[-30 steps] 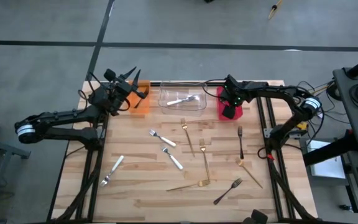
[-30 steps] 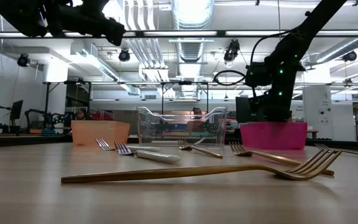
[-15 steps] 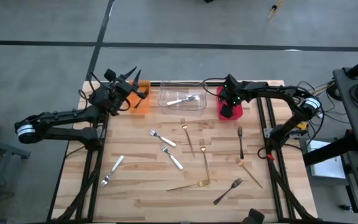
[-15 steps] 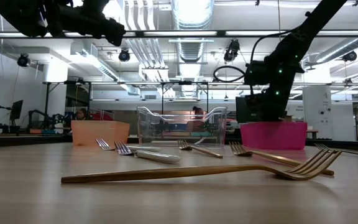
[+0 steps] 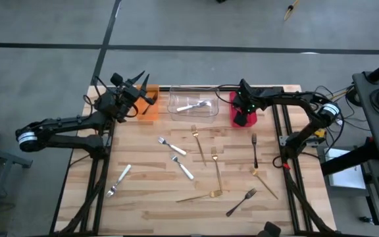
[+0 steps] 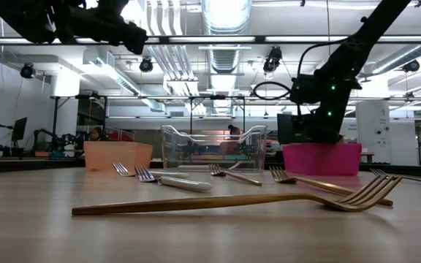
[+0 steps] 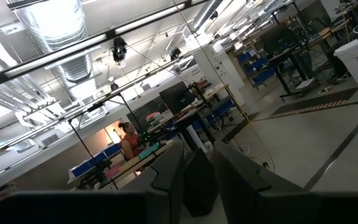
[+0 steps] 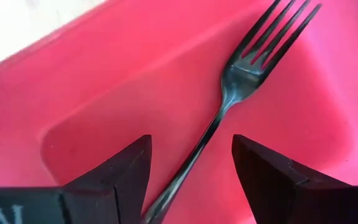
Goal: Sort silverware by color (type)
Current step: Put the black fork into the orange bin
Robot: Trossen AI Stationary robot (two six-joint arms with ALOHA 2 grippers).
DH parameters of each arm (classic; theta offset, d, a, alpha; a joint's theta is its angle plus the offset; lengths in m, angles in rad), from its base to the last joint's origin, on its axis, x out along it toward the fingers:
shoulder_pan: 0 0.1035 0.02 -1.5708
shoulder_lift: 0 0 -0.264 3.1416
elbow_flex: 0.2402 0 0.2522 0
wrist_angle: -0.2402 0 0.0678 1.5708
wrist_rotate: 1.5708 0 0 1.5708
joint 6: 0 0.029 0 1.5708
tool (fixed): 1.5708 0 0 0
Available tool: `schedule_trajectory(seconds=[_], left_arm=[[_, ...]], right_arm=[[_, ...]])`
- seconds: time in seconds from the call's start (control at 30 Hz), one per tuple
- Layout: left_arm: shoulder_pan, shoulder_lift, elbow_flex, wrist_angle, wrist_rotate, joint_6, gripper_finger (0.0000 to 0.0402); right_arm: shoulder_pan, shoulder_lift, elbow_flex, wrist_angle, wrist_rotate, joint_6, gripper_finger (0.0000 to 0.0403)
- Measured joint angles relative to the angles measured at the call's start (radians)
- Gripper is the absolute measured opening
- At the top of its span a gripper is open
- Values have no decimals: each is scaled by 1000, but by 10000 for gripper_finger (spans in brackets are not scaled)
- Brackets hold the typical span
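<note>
My right gripper (image 8: 191, 146) stands open over the red bin (image 5: 233, 113), pointing steeply down into it. A black fork (image 8: 241, 74) lies flat on the bin's floor, and its handle runs between my fingers without showing any touch. My left gripper (image 5: 143, 89) waits raised over the orange bin (image 5: 151, 105). Its fingers stand a little apart in the left wrist view (image 7: 197, 168), and I see nothing held. One silver fork (image 5: 193, 105) lies in the clear bin (image 5: 209, 110). Silver (image 5: 172, 146), gold (image 5: 216, 168) and black (image 5: 254, 150) forks lie flat on the wooden table.
The three bins stand in a row along the table's far edge. Loose silverware is scattered over the table's middle and right, with another black fork (image 5: 241, 202) near the front. A gold fork (image 6: 232, 201) lies across the foreground of the low view. Cables hang off the table's right side.
</note>
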Motion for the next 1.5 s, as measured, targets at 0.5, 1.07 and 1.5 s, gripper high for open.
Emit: schedule_trajectory(seconds=[0.5, 1.07, 1.5], left_arm=[[0, 0, 0, 0, 0, -1, 71], [0, 0, 0, 0, 1, -19, 71], [0, 0, 0, -7, 1, -76, 71]], right_arm=[[0, 0, -4, 0, 1, 51, 98], [0, -6, 8, -9, -40, 165, 8], [0, -168, 48, -64, 5, 217, 8]])
